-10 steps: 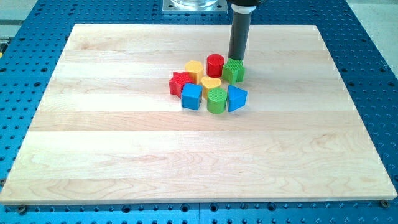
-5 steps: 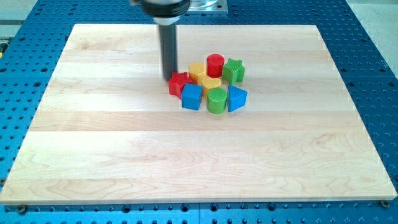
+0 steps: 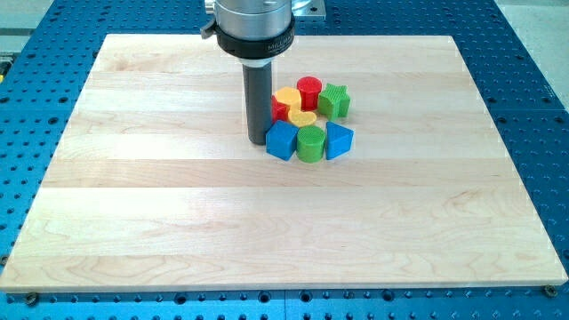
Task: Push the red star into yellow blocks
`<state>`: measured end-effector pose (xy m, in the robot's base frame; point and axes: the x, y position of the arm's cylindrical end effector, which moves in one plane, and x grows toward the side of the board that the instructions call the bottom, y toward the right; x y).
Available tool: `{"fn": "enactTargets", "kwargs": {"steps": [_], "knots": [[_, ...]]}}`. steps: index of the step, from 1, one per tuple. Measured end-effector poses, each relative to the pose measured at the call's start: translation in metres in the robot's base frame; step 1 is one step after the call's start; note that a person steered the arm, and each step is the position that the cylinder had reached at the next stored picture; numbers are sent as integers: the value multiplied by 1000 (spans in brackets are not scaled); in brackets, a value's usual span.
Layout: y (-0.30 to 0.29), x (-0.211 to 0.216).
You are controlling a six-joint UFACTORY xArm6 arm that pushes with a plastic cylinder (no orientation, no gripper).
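1. One wooden board (image 3: 178, 222) lies on a blue perforated table (image 3: 533, 53), and eight small blocks sit in one tight cluster in the board's upper middle.
2. There are two red blocks: the red star (image 3: 280, 109), mostly hidden behind the rod with only a sliver showing at the rod's right edge, and a red cylinder (image 3: 308, 92) at the top of the cluster.
3. There are two yellow blocks: a rounded yellow block (image 3: 286, 96) just left of the red cylinder, and a yellow heart-like block (image 3: 303, 119) below it. The red star touches both, pressed against them from the view's left.
4. There are two green blocks: a green star (image 3: 335, 100) at the cluster's upper right, beside the red cylinder, and a green cylinder (image 3: 311, 143) in the bottom row.
5. There are two blue blocks: a blue cube (image 3: 281, 140) at the bottom left and a blue triangular block (image 3: 339, 140) at the bottom right, with the green cylinder between them.
6. One dark rod comes down from a metal collar (image 3: 253, 27) at the view's top. The arm carries no jaws, so nothing is gripped or released. The tip (image 3: 257, 141) rests on the board at the cluster's left edge, just beside the blue cube and directly in front of the red star.
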<state>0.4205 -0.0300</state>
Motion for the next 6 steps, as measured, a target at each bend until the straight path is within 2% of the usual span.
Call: {"fn": "enactTargets", "kwargs": {"steps": [1,2,4,5,6], "knots": [[-13,2],[-52,11],[-59,-10],[-58,-65],[-58,-67]]}}
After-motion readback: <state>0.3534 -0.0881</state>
